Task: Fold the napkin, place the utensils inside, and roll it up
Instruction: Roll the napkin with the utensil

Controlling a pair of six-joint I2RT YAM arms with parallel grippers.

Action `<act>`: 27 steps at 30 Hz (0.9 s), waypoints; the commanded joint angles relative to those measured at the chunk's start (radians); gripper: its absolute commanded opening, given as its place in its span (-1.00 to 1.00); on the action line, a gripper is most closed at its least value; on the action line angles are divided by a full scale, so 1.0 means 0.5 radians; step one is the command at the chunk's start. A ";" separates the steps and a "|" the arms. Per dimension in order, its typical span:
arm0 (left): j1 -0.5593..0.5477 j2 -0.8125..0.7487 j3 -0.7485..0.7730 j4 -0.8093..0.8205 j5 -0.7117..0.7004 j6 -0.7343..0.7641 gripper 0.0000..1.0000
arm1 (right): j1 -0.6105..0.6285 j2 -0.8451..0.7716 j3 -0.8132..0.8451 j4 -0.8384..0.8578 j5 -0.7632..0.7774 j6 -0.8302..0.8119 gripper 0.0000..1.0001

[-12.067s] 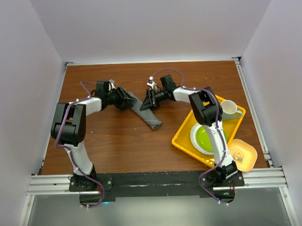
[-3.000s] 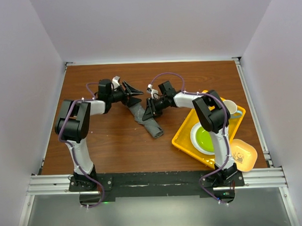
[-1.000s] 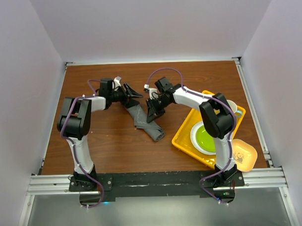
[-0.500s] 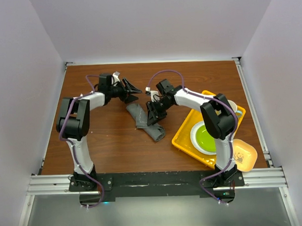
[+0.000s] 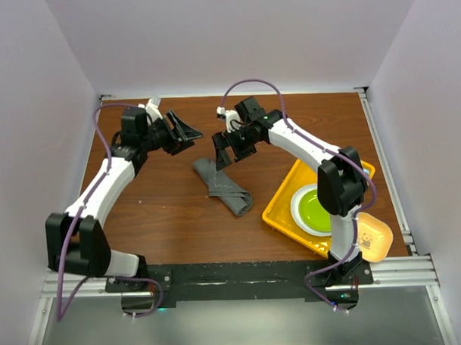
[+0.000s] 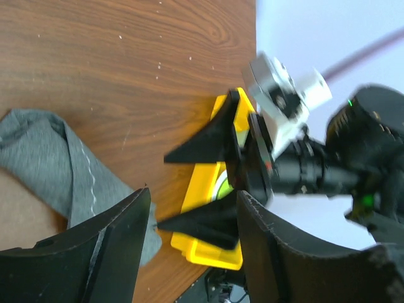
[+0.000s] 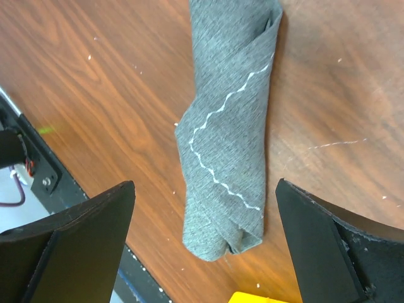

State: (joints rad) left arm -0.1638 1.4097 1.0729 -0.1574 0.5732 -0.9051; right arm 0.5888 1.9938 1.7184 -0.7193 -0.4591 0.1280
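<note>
Table: brown wood-grain top [image 5: 156, 213], flecked with small pale specks and a few fine scratches in the wrist views; a metal rail [image 5: 75, 282] runs along the near edge.
Room: plain pale walls [image 5: 226, 36] close the table in at 9, 12 and 3 o'clock.
Napkin: dark grey napkin [image 5: 222, 186] rolled into a loose bundle, its pale stitched line winding across it. It lies on bare wood near the table's middle, running from 11 to 5 o'clock, with neither gripper touching it.
Left gripper: left gripper [image 5: 187, 134] at 10 o'clock from the napkin, jaws apart with nothing between them.
Right gripper: right gripper [image 5: 221, 152] at 12 o'clock from the napkin, jaws spread wide and empty.
Tray: yellow tray [image 5: 277, 216] at 4 o'clock, holding a green plate [image 5: 317, 212] and a mug [image 5: 350, 165].
Bowl: small yellow bowl [image 5: 373, 237] at 5 o'clock, just beside the tray.
</note>
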 commanded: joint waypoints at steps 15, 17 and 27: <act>0.033 -0.488 0.002 -0.608 0.059 0.055 0.26 | -0.036 0.295 -0.007 0.346 -0.342 -0.191 0.97; 0.033 -0.491 0.011 -0.633 0.084 0.071 0.26 | -0.045 0.329 -0.004 0.340 -0.382 -0.195 0.97; 0.042 -0.430 0.036 -0.642 0.157 0.083 0.26 | -0.064 0.412 -0.132 0.478 -0.640 -0.149 0.96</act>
State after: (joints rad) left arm -0.1543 1.1893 1.0412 -0.4774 0.6041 -0.8940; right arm 0.5583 2.1883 1.6726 -0.5323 -0.7006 0.0521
